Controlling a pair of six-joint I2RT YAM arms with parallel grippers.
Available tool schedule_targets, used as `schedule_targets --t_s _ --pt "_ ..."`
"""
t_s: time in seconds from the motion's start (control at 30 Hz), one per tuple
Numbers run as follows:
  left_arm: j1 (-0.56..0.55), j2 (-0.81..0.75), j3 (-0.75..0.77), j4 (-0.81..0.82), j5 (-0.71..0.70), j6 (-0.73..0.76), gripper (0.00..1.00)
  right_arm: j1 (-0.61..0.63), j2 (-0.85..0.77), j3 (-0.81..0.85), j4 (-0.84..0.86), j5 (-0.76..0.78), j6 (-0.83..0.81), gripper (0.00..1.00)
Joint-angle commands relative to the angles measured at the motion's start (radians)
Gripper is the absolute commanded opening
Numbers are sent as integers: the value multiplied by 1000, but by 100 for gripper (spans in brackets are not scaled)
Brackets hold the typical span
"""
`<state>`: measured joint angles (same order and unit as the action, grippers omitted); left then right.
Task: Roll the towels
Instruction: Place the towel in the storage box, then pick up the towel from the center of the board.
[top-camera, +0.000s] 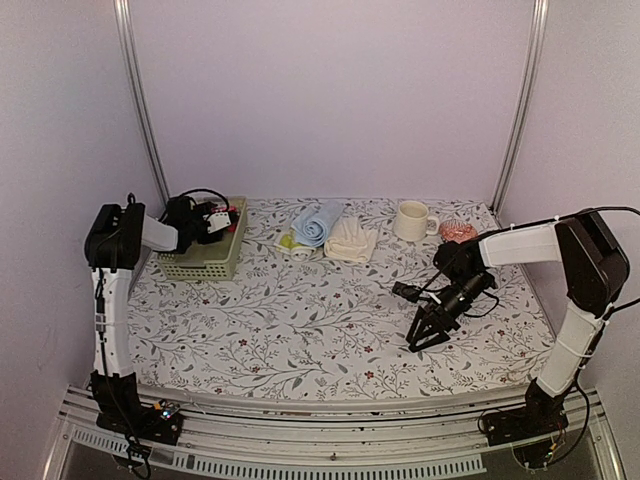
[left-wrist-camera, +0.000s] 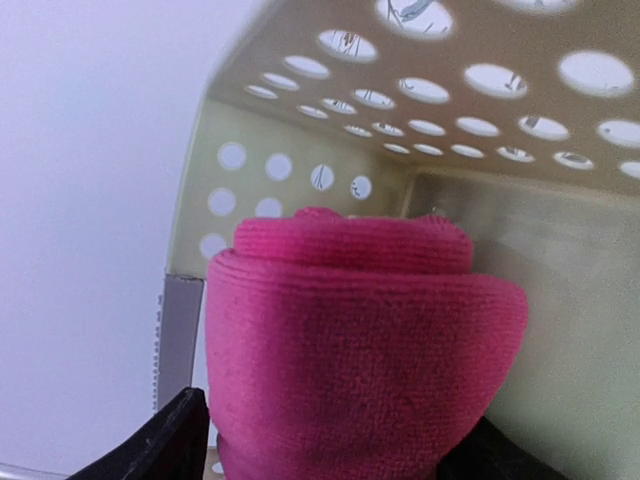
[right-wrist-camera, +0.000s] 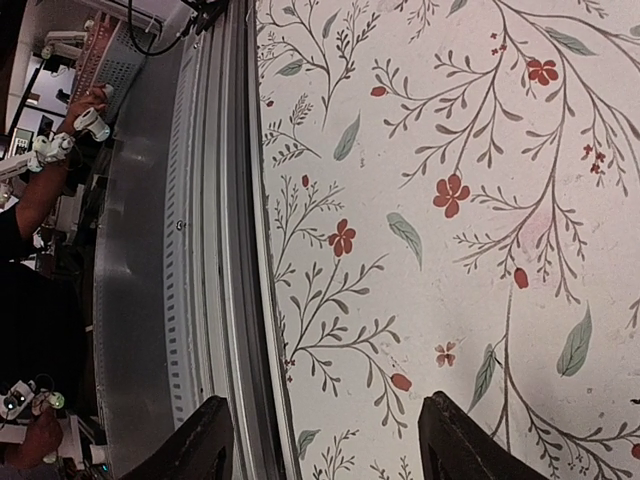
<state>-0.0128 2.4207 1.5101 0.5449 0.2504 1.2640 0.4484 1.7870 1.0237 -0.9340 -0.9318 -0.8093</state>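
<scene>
Pink towel: rolled, lying in basket at 10 o'clock. Left gripper: jaws flank the roll, cannot tell whether gripping. Right gripper: jaws apart, empty, 4 o'clock. At 12 o'clock: blue towel seemingly rolled; cream towel and yellow-green towel apparently left to roll

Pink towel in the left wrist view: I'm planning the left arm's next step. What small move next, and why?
Probably draw the left claw back out of the basket: the pink towel is already rolled and lies inside it, the fingers flanking it.
</scene>
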Motion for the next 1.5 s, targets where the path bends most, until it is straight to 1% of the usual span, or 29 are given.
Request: schedule_targets --t_s 0.0,0.07,0.1,0.13,0.17,0.33,0.37,0.4,0.53,0.6,0.7,0.8,0.9,1.0,1.07,1.13,1.23,1.27,1.3,1.33,1.37,1.43,1.47 --pt "-10 -37 -22 -91 17 13 78 -7 7 24 -23 -36 -28 67" --pt "-10 -49 -33 -103 18 18 80 -7 7 23 -28 -38 -32 68" --pt "-11 -54 -38 -109 16 20 87 -6 7 24 -30 -41 -33 68" --pt "-13 -58 -40 -119 13 23 95 -7 7 25 -33 -43 -35 70" --pt "-14 -62 -43 -129 7 26 98 -7 6 26 -36 -46 -39 72" --pt "-24 -94 -77 -128 -9 19 98 -7 -1 27 -43 -53 -47 79" --pt "-25 -102 -83 -129 -16 17 98 -7 -3 27 -45 -56 -48 94" --pt "-28 -112 -88 -132 -23 16 98 -6 -3 28 -48 -57 -48 100" --pt "-33 -170 -131 -110 -49 -12 98 -7 -15 44 -52 -57 -51 99" --pt "-32 -220 -164 -85 -54 -54 98 -7 -31 52 -46 -49 -48 99" --pt "-37 -306 -215 -88 -45 -77 98 -9 -66 68 -42 -25 -31 99" --pt "-53 -397 -257 -146 -72 -98 98 -18 -100 101 -49 17 -22 99" --pt "-67 -524 -345 -142 -60 -131 98 -35 -124 159 -76 62 -23 99" --pt "-95 -630 -408 -163 -103 -155 98 -47 -153 233 -59 146 5 99" --pt "-134 -702 -431 -183 -142 -216 98 -47 -177 290 -2 246 65 99" --pt "-188 -775 -432 -216 -196 -312 99 -48 -200 341 90 383 128 99" --pt "-303 -882 -425 -234 -322 -552 99 -50 -224 373 276 581 232 99" --pt "-358 -914 -421 -239 -401 -648 99 -51 -222 375 322 602 264 99" --pt "-398 -943 -414 -256 -452 -741 98 -51 -211 383 347 597 289 99" --pt "-435 -974 -406 -298 -464 -809 98 -50 -191 402 353 577 293 99" --pt "-465 -1001 -402 -346 -440 -866 98 -51 -161 427 346 561 289 99" --pt "-509 -1058 -423 -384 -397 -955 98 -50 -78 512 311 544 287 100" --pt "-528 -1082 -444 -385 -395 -997 99 -50 -27 565 291 542 294 95"
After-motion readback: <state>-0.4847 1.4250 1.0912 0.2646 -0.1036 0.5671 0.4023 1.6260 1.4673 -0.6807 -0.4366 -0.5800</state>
